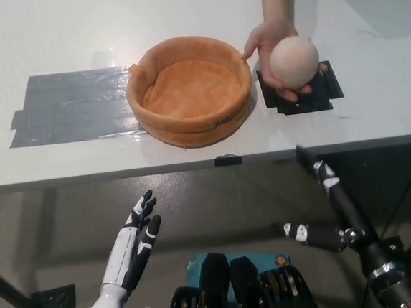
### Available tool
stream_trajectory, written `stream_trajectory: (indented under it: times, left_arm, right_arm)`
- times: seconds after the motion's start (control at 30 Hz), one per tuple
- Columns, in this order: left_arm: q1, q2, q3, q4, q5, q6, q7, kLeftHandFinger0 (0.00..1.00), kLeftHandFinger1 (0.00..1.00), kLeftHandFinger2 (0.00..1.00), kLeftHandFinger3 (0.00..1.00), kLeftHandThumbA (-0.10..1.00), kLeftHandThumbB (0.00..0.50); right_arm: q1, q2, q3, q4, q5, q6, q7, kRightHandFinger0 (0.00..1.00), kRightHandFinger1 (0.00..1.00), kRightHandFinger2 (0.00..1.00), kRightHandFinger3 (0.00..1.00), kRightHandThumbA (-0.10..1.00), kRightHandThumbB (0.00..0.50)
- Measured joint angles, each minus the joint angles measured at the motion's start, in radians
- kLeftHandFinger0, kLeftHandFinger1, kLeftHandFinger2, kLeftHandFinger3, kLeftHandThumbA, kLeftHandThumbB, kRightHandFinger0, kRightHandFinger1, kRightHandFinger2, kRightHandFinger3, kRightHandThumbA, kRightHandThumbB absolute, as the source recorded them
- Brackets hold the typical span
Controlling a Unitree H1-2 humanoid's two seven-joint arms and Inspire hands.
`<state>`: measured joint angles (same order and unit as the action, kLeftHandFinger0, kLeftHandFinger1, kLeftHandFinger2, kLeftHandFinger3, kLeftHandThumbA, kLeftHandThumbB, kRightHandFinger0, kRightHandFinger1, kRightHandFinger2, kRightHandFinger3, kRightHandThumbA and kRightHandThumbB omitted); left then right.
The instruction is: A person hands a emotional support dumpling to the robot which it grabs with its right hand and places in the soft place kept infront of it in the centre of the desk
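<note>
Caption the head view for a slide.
Person's hand offers dumpling beside empty basket; right hand open below.

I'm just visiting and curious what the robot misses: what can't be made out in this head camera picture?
- Person's hand: only it and a forearm show; the top edge cuts off the rest.
- Dumpling: its underside is hidden against the palm.
- Black tape patch: partly covered by hand and dumpling.
- Soft orange basket: the near wall hides part of its floor.
- Right hand: the lower edge cuts off its arm.
</note>
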<state>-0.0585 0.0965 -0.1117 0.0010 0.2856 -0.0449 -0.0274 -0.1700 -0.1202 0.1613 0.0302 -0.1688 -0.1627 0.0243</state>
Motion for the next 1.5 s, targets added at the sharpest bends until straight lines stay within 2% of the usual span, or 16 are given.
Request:
stream_trajectory:
  times: [0.03, 0.1, 0.27, 0.3, 0.43, 0.6, 0.73, 0.87, 1.03, 1.4, 1.47, 1.5]
  left_arm:
    - [0.000, -0.001, 0.000, 0.000, 0.001, 0.000, 0.000, 1.00, 1.00, 1.00, 1.00, 1.00, 0.000]
    - [0.000, -0.002, 0.000, 0.000, 0.002, 0.000, 0.000, 1.00, 1.00, 1.00, 1.00, 1.00, 0.000]
    - [0.000, -0.004, 0.000, 0.001, 0.003, -0.003, 0.000, 1.00, 1.00, 1.00, 1.00, 1.00, 0.000]
    - [0.000, -0.005, 0.000, 0.001, 0.003, -0.004, 0.000, 1.00, 1.00, 1.00, 1.00, 1.00, 0.003]
    - [0.000, -0.005, 0.001, 0.000, 0.005, -0.004, 0.000, 1.00, 1.00, 1.00, 1.00, 1.00, 0.000]
    - [0.000, -0.006, 0.001, -0.001, 0.007, -0.006, 0.000, 1.00, 1.00, 1.00, 1.00, 1.00, 0.000]
    - [0.000, -0.006, 0.001, -0.002, 0.007, -0.006, 0.000, 1.00, 1.00, 1.00, 1.00, 1.00, 0.000]
    - [-0.001, -0.006, 0.001, -0.002, 0.007, -0.006, 0.000, 1.00, 1.00, 1.00, 1.00, 1.00, 0.000]
    - [-0.001, -0.007, 0.001, -0.002, 0.007, -0.006, 0.000, 1.00, 1.00, 1.00, 1.00, 1.00, 0.007]
    - [-0.004, -0.008, 0.001, -0.003, 0.007, -0.006, 0.000, 1.00, 1.00, 1.00, 1.00, 1.00, 0.001]
    - [-0.005, -0.008, 0.001, -0.003, 0.007, -0.006, 0.000, 1.00, 1.00, 1.00, 1.00, 1.00, 0.000]
    - [-0.006, -0.008, 0.001, -0.003, 0.008, -0.006, 0.000, 1.00, 1.00, 1.00, 1.00, 1.00, 0.000]
  right_arm:
    - [-0.010, 0.000, -0.009, -0.041, -0.023, 0.027, -0.003, 1.00, 1.00, 1.00, 1.00, 0.93, 0.273]
    - [-0.046, -0.002, -0.023, -0.090, -0.062, 0.075, -0.006, 1.00, 1.00, 1.00, 1.00, 0.92, 0.259]
    - [-0.178, -0.021, -0.032, -0.103, -0.158, 0.182, -0.007, 1.00, 1.00, 1.00, 1.00, 0.94, 0.286]
    - [-0.224, -0.032, -0.031, -0.091, -0.180, 0.207, -0.007, 1.00, 1.00, 1.00, 1.00, 0.91, 0.276]
    - [-0.379, -0.069, -0.026, -0.017, -0.240, 0.291, -0.001, 1.00, 1.00, 1.00, 1.00, 0.89, 0.290]
    - [-0.532, -0.090, 0.002, 0.113, -0.294, 0.381, 0.011, 1.00, 1.00, 1.00, 1.00, 0.88, 0.347]
    - [-0.610, -0.089, 0.028, 0.244, -0.312, 0.423, 0.020, 1.00, 1.00, 1.00, 1.00, 0.86, 0.340]
    - [-0.667, -0.089, 0.042, 0.377, -0.322, 0.444, 0.025, 1.00, 1.00, 1.00, 1.00, 0.86, 0.335]
    - [-0.729, -0.089, 0.051, 0.516, -0.326, 0.452, 0.024, 1.00, 1.00, 1.00, 1.00, 0.89, 0.362]
    - [-0.767, -0.086, 0.085, 0.687, -0.332, 0.450, -0.002, 1.00, 1.00, 1.00, 1.00, 0.90, 0.379]
    - [-0.767, -0.086, 0.089, 0.706, -0.332, 0.448, -0.010, 1.00, 1.00, 1.00, 1.00, 0.87, 0.366]
    - [-0.769, -0.086, 0.090, 0.715, -0.332, 0.447, -0.015, 1.00, 1.00, 1.00, 1.00, 0.79, 0.354]
